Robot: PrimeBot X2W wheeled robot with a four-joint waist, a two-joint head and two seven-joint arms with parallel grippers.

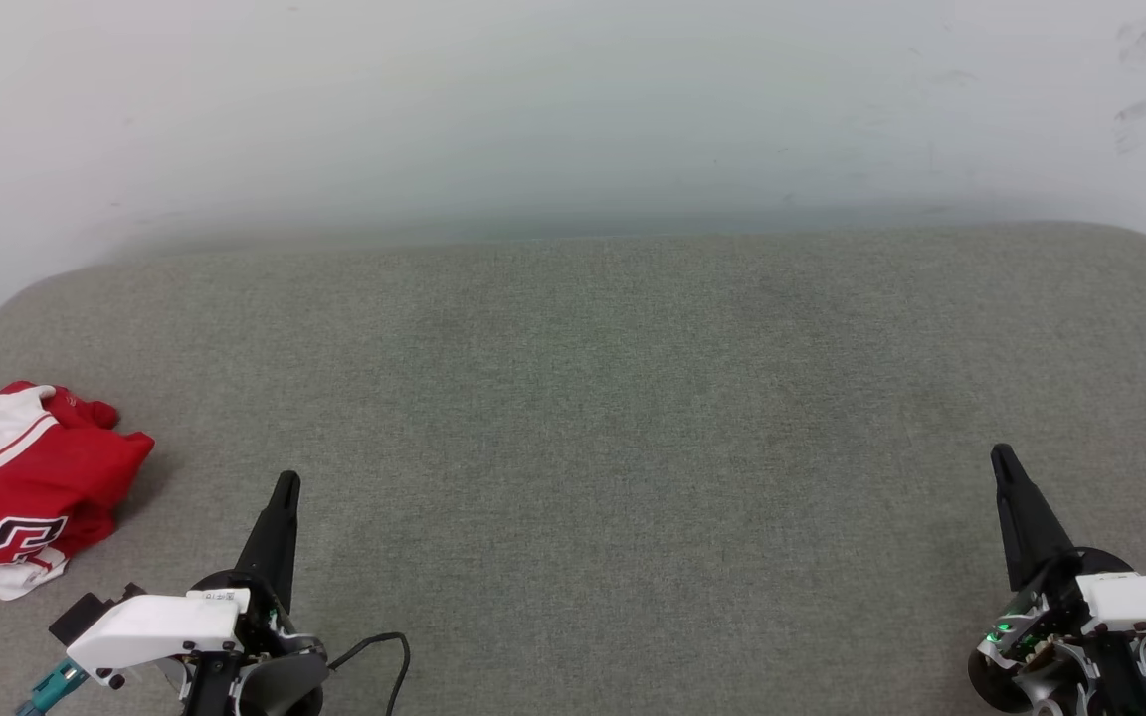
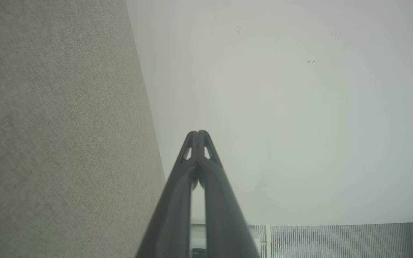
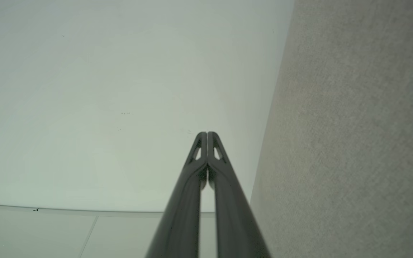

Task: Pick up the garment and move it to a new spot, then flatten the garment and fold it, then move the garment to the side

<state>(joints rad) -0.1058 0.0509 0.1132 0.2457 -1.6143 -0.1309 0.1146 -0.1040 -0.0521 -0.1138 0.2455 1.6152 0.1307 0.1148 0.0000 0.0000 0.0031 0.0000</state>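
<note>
Red garment (image 1: 26, 482) crumpled well left of left gripper (image 1: 286, 483), jaws pressed together; right gripper (image 1: 1002, 455) likewise. Could snag one layer, twisting it.

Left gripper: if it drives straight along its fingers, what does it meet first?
Probably the white wall: the shut left gripper aims at it, running alongside the grey cushion. The garment lies off to its left, outside that line. Depth unclear.
</note>
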